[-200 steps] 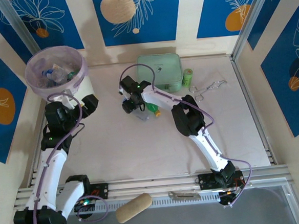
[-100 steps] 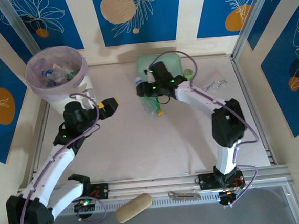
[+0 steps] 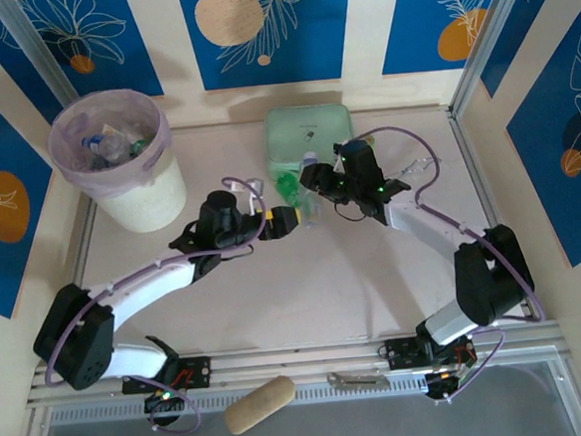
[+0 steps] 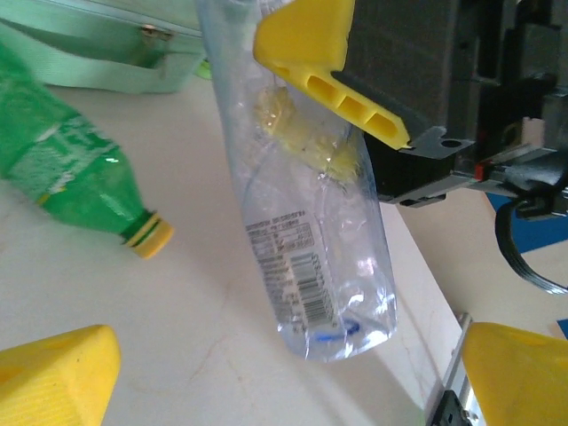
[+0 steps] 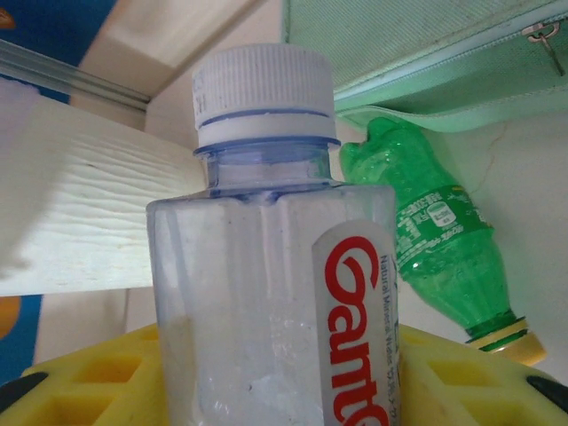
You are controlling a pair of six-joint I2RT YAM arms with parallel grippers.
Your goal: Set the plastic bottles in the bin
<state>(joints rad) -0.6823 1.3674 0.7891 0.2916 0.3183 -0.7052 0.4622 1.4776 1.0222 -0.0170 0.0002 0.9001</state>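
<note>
You are holding your left gripper [image 3: 287,221] wide open at mid-table, just short of the clear bottle [image 4: 302,240] that your right gripper [image 3: 313,179] is clamping, while a green bottle [image 4: 71,177] is lying beside the mint case [image 3: 309,132] and the bin [image 3: 154,193] is standing far-left, bottles [image 3: 106,143] inside

Outside the bin [image 3: 151,195]: one clear bottle [image 4: 306,240] in the right claw [image 5: 275,390], one green bottle [image 4: 71,177] just beside that claw. One bin, one mint case [image 3: 309,127].

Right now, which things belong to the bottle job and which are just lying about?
Job: clear bottle held by right gripper; green bottle lying on table; bin with bottles inside.
Lying about: mint-green case; wire piece; tan roll; metal tool.
</note>
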